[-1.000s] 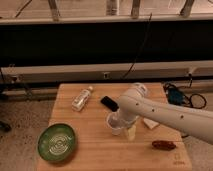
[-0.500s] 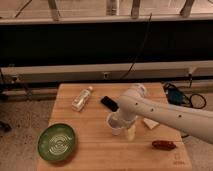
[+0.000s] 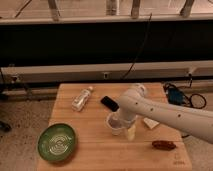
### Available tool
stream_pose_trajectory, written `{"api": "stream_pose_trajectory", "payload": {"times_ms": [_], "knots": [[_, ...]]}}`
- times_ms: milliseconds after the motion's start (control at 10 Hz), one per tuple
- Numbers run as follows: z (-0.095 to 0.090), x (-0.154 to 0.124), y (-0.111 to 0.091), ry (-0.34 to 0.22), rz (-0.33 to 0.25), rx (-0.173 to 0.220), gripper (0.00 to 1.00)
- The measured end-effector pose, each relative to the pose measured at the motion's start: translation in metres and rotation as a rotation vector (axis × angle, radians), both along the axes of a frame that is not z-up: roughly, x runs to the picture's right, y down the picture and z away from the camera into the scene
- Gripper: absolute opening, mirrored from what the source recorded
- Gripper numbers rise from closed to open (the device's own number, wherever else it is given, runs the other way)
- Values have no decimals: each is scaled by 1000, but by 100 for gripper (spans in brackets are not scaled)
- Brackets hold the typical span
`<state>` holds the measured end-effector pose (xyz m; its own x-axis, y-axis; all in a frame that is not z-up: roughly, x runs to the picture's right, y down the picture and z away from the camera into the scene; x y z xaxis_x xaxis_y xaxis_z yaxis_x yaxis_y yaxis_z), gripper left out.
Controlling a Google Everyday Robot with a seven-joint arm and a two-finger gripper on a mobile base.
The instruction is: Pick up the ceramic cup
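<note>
Shows gripper point(image 3: 119, 121), fingers spread wide, at ceramic cup point(image 3: 114, 129) on wooden table point(image 3: 95, 147); dark wall point(image 3: 100, 45) beyond the fingers, speckled floor point(image 3: 25, 122) below.

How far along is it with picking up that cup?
Done: the reach; the gripper is right at the ceramic cup. In hand: the grasp, with fingers open, not closed on it. Left: closing and lifting; the cup stands on the wooden table.

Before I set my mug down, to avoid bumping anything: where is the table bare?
Free: front strip between bowl and brown item; left edge between bottle and bowl. Crowded: middle, where the claw is at the cup, phone just behind.
</note>
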<state>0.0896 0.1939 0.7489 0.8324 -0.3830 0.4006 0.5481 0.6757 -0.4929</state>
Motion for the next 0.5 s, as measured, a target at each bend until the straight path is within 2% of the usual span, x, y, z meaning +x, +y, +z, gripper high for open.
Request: {"api": "stream_pose_trajectory", "payload": {"times_ms": [500], "knots": [[3,1,1,-2,-2,-7,80]]}}
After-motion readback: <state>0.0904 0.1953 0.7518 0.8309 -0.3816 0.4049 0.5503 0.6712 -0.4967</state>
